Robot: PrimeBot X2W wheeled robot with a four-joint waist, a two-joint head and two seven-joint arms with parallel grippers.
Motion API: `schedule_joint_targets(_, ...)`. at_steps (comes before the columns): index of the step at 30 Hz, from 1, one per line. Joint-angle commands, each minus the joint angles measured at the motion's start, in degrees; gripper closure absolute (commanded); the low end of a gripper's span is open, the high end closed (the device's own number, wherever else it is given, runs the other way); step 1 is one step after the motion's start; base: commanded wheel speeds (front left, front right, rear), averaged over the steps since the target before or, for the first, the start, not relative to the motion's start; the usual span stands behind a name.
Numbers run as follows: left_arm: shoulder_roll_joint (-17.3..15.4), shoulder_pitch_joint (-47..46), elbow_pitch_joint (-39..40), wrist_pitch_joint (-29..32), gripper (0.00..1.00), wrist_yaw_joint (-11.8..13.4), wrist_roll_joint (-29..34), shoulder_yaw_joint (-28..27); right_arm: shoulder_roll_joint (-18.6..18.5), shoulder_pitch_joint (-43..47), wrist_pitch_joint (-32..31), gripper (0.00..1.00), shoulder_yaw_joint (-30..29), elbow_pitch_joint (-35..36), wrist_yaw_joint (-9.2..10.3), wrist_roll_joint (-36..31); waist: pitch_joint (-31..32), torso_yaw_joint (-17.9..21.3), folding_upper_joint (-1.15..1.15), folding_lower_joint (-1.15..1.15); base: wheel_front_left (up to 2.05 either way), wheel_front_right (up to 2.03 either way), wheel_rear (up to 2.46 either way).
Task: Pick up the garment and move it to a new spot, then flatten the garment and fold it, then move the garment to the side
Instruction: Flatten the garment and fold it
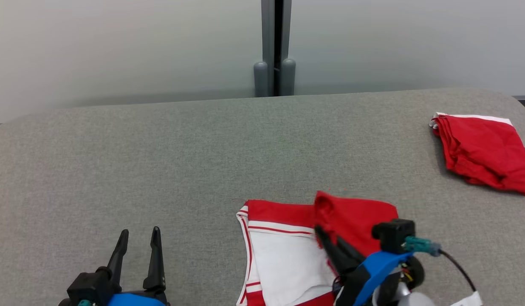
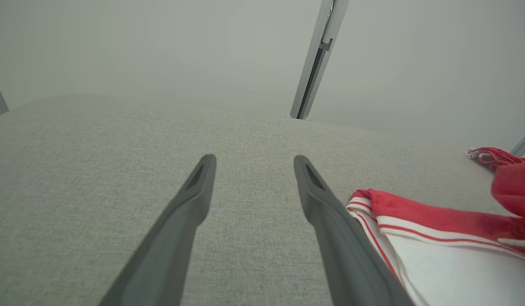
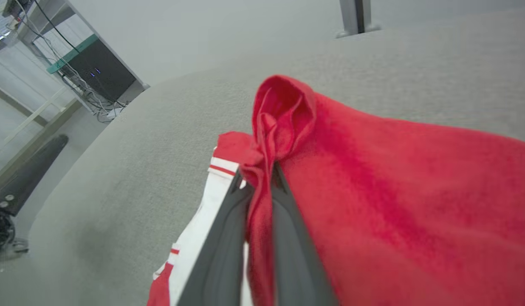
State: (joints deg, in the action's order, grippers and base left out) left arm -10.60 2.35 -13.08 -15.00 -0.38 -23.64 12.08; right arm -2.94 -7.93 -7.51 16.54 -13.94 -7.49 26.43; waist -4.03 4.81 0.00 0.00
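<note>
The garment (image 1: pixel 288 255) is red and white with red stripes and lies on the grey table (image 1: pixel 182 161) at the front centre. Its red flap (image 1: pixel 356 221) lies to the right of the white part, with its edge raised. My right gripper (image 1: pixel 320 233) is shut on a bunched edge of that red flap (image 3: pixel 262 170), the cloth pinched between the two dark fingers. My left gripper (image 1: pixel 139 236) stands open at the front left, apart from the garment, with nothing between its fingers (image 2: pixel 198 187). In the left wrist view the garment (image 2: pixel 436 246) lies just right of the right finger.
A second red garment (image 1: pixel 483 153) lies folded at the table's far right edge. A grey post (image 1: pixel 274 46) rises behind the table against a pale wall. Dark equipment with cables (image 3: pixel 92 72) stands off the table in the right wrist view.
</note>
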Motion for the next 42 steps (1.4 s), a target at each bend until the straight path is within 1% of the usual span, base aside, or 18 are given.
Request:
schedule_joint_targets(1,0.05,-0.95,-0.17,-0.25,0.00,-0.25,0.34,-0.06,-0.08,-0.82,0.57,1.00,2.47,-0.56,0.00,1.47,-0.18,-0.61,0.00,0.00,0.00,0.00,0.00)
schedule_joint_targets(3,0.18,-1.15,-0.25,-0.25,0.00,-0.23,0.53,-0.22,-0.09,-2.10,1.46,1.00,5.95,-1.72,-0.01,3.39,-0.20,-1.25,0.00,0.00,0.00,0.00,0.00)
schedule_joint_targets(5,0.41,-1.20,-0.36,-0.25,0.00,-0.32,0.53,-0.44,-0.09,-3.42,2.40,1.00,8.25,-3.84,0.00,4.86,-0.27,-1.80,0.00,0.00,0.00,0.00,0.00)
schedule_joint_targets(12,1.11,-1.13,-0.76,-0.25,0.00,-0.67,1.12,-0.81,-0.03,-8.69,5.08,1.00,14.34,-11.57,-0.01,8.37,-0.59,-3.24,0.00,0.00,0.00,0.00,0.00)
schedule_joint_targets(13,1.11,-1.13,-0.76,-0.25,0.00,-0.67,1.12,-0.81,-0.03,-8.69,5.08,1.00,14.34,-11.57,-0.01,8.37,-0.59,-3.24,0.00,0.00,0.00,0.00,0.00)
schedule_joint_targets(18,1.54,-1.44,-0.90,-0.25,0.00,-1.02,1.41,-1.20,-0.02,-11.69,6.72,1.00,18.78,-16.18,-0.01,11.39,-0.81,-3.51,0.00,0.00,0.00,0.00,0.00)
schedule_joint_targets(19,1.60,-1.50,-0.96,-0.25,0.00,-1.10,1.54,-1.23,0.02,-12.28,7.06,0.78,19.99,-16.65,-0.01,12.45,-0.84,-3.53,0.00,0.00,0.00,0.00,0.00)
schedule_joint_targets(20,1.68,-1.58,-1.01,-0.25,0.00,-1.09,1.61,-1.26,0.02,-12.70,7.35,0.41,20.92,-17.27,-0.01,13.66,-0.87,-3.54,0.00,0.00,0.00,0.00,0.00)
schedule_joint_targets(21,1.76,-1.69,-1.12,-0.25,0.00,-1.18,1.76,-1.25,0.03,-13.27,7.87,0.00,22.35,-17.49,-0.01,14.53,-0.89,-3.55,0.00,0.00,0.00,0.00,0.00)
schedule_joint_targets(23,1.96,-1.88,-1.28,-0.25,0.00,-1.36,1.80,-1.17,-0.02,-14.20,8.79,0.00,24.52,-18.22,-0.01,16.13,-0.93,-3.58,0.00,0.00,0.00,0.00,0.00)
schedule_joint_targets(26,2.21,-1.85,-1.45,-0.25,0.00,-1.58,2.09,-1.20,-0.05,-15.37,11.28,0.00,25.95,-19.29,-0.01,17.87,-0.94,-3.55,0.00,0.00,0.00,0.00,0.00)
schedule_joint_targets(28,2.27,-1.86,-1.48,-0.25,0.00,-1.65,2.23,-1.36,-0.05,-16.40,13.63,0.00,26.15,-20.50,-0.01,16.69,-0.94,-3.42,0.00,0.00,0.00,0.00,0.00)
schedule_joint_targets(31,2.48,-2.33,-1.53,-0.25,0.00,-1.99,2.66,-1.03,-0.04,-17.59,17.75,0.00,24.63,-22.90,-0.01,13.38,-0.85,-3.19,0.00,0.00,0.00,0.00,0.00)
schedule_joint_targets(34,2.64,-3.11,-1.78,-0.25,0.00,-2.39,3.04,-0.40,-0.05,-18.42,20.85,0.00,20.93,-25.12,-0.01,8.09,-0.59,-2.82,0.00,0.00,0.00,0.00,0.00)
schedule_joint_targets(36,2.53,-3.69,-2.21,-0.25,0.00,-2.59,3.57,0.33,-0.05,-18.09,21.97,0.00,17.08,-25.54,-0.01,4.71,-0.30,-2.55,0.00,0.00,0.00,0.00,0.00)
schedule_joint_targets(40,2.80,-5.36,-3.20,-0.06,0.00,-3.02,4.26,1.66,-0.03,-15.44,22.64,0.00,8.06,-24.03,0.00,-3.64,0.47,-1.93,0.00,0.00,0.00,0.00,0.00)
schedule_joint_targets(42,3.07,-6.01,-3.80,0.11,0.00,-2.98,4.53,2.37,-0.03,-13.60,22.69,0.00,3.24,-21.32,0.00,-7.54,0.90,-1.62,0.00,0.00,0.00,0.00,0.00)
